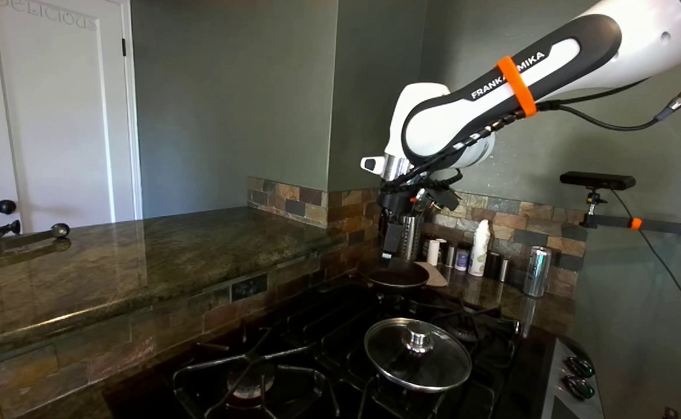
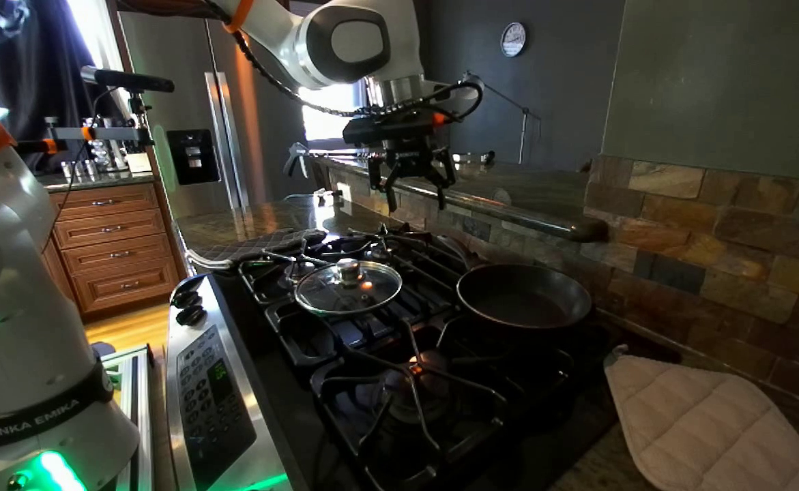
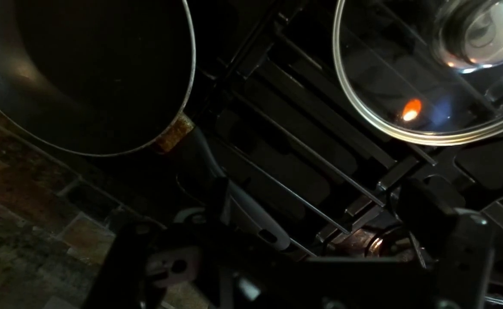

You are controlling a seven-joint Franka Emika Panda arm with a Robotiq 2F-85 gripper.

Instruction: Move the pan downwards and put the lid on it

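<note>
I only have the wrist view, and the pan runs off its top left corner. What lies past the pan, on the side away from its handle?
Observer: A pale quilted pot holder lies beyond the pan, as an exterior view shows.
Operator: The lid is cut off at my right. What is past it, away from the tiled wall?
Observer: The long control panel, visible in an exterior view.
Operator: Last one: how high is the pincer?
Observer: Well clear; an exterior view shows open space between it and the stove.
</note>
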